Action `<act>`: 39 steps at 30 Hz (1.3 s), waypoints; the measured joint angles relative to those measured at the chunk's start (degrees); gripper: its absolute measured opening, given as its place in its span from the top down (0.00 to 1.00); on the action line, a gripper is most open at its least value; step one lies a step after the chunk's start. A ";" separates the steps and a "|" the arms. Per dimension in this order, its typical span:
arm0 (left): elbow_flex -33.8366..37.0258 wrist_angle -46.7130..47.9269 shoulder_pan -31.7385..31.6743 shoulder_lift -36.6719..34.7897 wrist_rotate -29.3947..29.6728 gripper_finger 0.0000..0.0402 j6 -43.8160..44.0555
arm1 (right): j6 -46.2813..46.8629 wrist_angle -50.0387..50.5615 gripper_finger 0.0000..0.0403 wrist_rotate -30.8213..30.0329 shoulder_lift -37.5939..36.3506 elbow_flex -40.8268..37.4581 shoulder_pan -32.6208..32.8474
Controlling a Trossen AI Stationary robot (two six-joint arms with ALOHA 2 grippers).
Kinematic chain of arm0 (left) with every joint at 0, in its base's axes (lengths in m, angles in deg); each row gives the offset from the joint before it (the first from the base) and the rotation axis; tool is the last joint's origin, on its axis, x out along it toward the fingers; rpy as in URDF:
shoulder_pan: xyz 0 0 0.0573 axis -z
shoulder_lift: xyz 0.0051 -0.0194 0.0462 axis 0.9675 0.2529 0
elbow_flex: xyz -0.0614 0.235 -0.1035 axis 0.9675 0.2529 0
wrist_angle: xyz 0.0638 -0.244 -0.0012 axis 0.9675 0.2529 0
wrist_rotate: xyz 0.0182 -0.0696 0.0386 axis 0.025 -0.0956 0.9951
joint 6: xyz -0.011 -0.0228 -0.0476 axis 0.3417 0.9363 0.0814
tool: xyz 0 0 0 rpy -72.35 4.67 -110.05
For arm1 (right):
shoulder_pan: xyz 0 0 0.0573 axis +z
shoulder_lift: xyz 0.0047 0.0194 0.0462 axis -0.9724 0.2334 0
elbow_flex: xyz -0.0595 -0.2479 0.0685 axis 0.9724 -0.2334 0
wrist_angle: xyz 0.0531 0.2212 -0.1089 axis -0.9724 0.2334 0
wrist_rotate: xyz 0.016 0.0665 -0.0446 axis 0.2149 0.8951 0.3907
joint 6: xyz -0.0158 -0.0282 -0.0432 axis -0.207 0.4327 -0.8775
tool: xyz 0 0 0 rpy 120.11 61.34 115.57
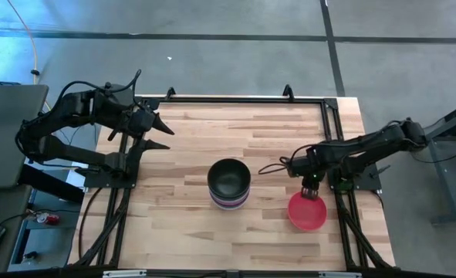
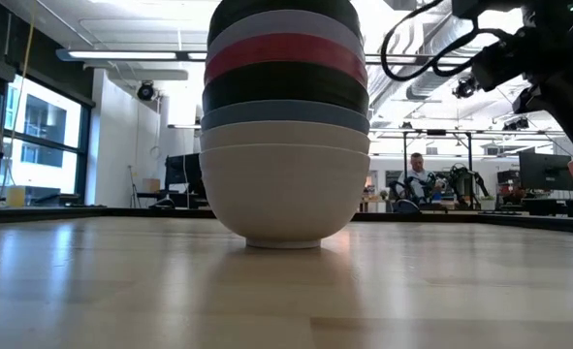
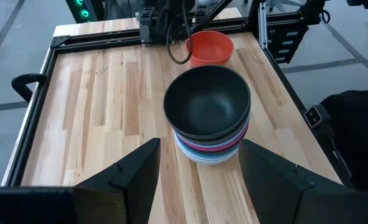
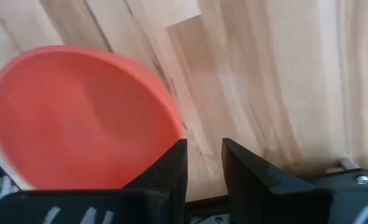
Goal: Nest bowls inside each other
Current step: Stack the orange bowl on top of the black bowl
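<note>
Several bowls stand nested in one stack [image 1: 228, 184] at the table's middle, its white bottom bowl on the wood [image 2: 284, 126]. A black bowl is on top [image 3: 210, 109], with lavender, magenta, black, blue and white below. A lone red bowl [image 1: 307, 212] sits near the right edge [image 3: 210, 48]. My right gripper [image 1: 311, 188] points down at that bowl's far rim. Its fingers stand a narrow gap apart [image 4: 204, 162], with bare wood showing between them and the bowl [image 4: 78, 118] beside one finger. My left gripper [image 1: 162, 133] waits half open at the far left [image 3: 199, 168]. My right gripper has one fingertip [image 4: 179, 155] right at the red bowl's rim [image 4: 179, 127], coming from above. The finger hides the spot where they meet, so I cannot tell whether it touches the bowl. No part of the bowl shows between the fingers.
A black metal frame [image 1: 332, 116] runs along the table's edges, close behind the right gripper. Cables loop off the right arm [image 2: 412, 39]. Bare wood lies between the stack and the red bowl and across the table's left half. A person sits far back in the room [image 2: 420, 179].
</note>
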 joint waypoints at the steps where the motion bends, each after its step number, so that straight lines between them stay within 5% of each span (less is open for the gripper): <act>1: 0.00 -0.01 0.00 0.00 -0.01 0.49 -0.02 | 0.95 -0.42 0.78 0.16 0.00 0.00 0.58; 14: 0.00 -0.08 0.00 0.00 -0.02 0.49 0.07 | 14.70 -0.70 0.78 0.33 0.29 0.00 4.10; 39: -0.02 -0.83 0.00 0.00 -0.02 0.49 1.35 | 12.80 -0.72 0.78 -2.54 12.71 -0.04 6.52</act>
